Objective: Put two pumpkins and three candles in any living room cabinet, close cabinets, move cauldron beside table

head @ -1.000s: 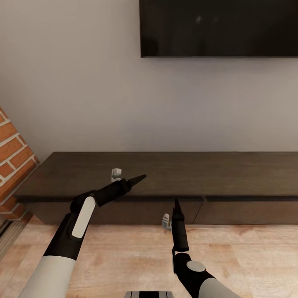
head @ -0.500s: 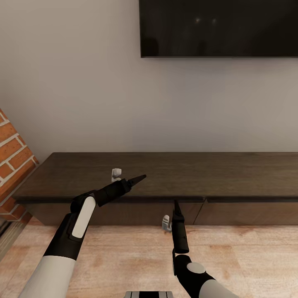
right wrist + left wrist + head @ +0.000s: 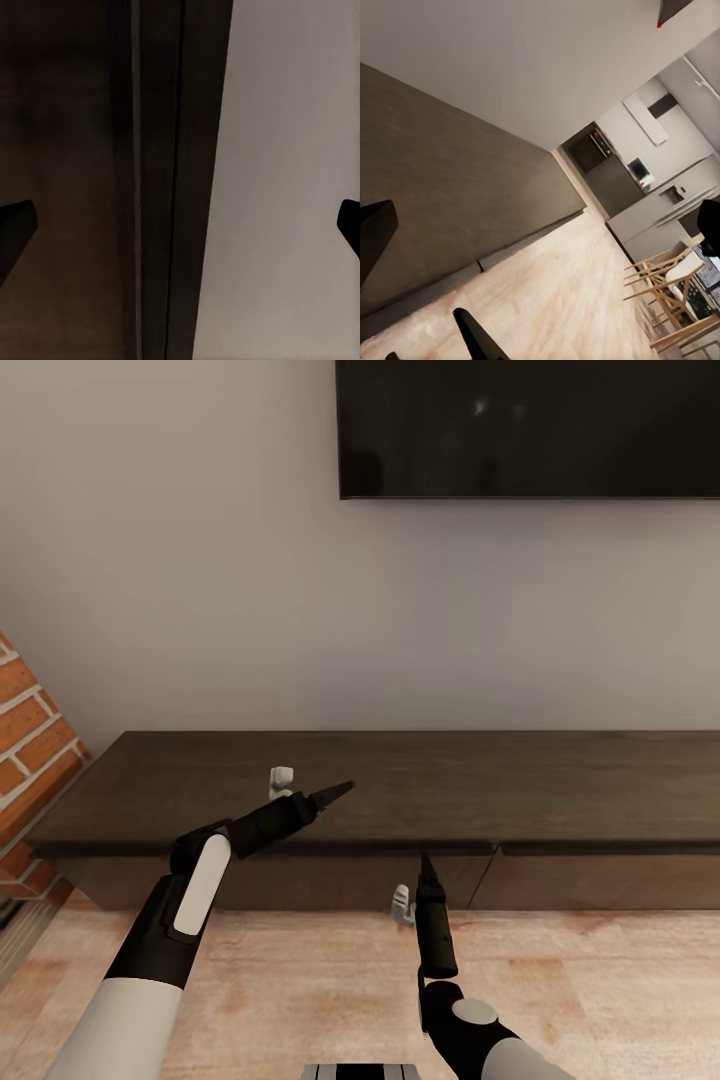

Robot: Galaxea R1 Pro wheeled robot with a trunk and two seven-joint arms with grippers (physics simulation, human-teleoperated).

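Facing the closed cabinet (image 3: pixel 400 800) below the TV (image 3: pixel 528 428), the left gripper (image 3: pixel 338 791) hovers above its top and the right gripper (image 3: pixel 428 863) before its front, fingers spread, empty; opening likely means hooking the gap under the top.

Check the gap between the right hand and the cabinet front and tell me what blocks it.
Nothing visible does. The right hand points straight at the cabinet front panels, near the seam between two of them, with only bare wood floor below. Its fingers are spread wide and hold nothing.
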